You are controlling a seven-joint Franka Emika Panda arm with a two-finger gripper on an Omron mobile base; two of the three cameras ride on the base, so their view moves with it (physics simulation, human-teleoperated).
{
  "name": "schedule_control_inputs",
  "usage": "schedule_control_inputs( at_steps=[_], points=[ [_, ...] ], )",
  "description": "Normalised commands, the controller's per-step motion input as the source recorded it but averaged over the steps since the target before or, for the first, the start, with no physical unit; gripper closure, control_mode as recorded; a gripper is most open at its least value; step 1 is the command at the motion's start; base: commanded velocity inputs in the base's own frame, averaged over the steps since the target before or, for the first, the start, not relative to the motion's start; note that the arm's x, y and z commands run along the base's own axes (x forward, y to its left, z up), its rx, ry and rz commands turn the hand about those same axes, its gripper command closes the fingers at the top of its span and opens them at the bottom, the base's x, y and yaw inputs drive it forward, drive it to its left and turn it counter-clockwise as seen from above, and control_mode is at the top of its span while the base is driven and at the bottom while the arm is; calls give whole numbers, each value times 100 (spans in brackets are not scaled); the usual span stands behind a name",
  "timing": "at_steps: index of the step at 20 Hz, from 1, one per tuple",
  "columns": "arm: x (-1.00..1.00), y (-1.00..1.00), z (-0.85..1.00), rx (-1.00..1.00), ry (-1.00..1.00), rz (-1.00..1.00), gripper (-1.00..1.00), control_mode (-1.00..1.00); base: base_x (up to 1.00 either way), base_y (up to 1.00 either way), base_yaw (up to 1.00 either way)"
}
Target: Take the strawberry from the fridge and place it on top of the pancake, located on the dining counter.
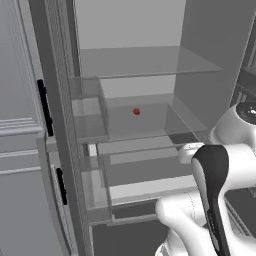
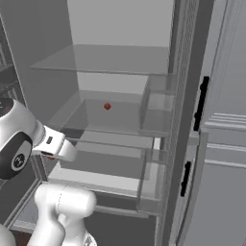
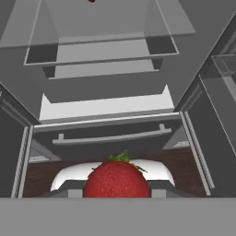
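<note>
Gripper (image 3: 117, 192) closed around strawberry (image 3: 117, 179), outside the fridge (image 3: 106, 110).

No legible text, labels or nos. anywhere (fridge (image 1: 150, 60) shelves, cabinets (image 1: 20, 150) all plain)

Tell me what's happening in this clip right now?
The white arm is working in front of the open fridge. The hand view shows a strawberry close up at the gripper, apparently held, with the fridge's shelves and bottom drawer beyond it. A small red item sits on a glass shelf inside. The finger tips are hidden, so the grip itself can't be confirmed.
</note>
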Motion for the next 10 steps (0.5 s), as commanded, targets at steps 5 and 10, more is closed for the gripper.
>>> schedule_control_inputs(
  at_steps=[5,10],
  points=[
    [0,0,0,0,0,0,100,100,-100,0,0],
    [0,0,0,0,0,0,100,100,-100,-5,-1]
  ],
)
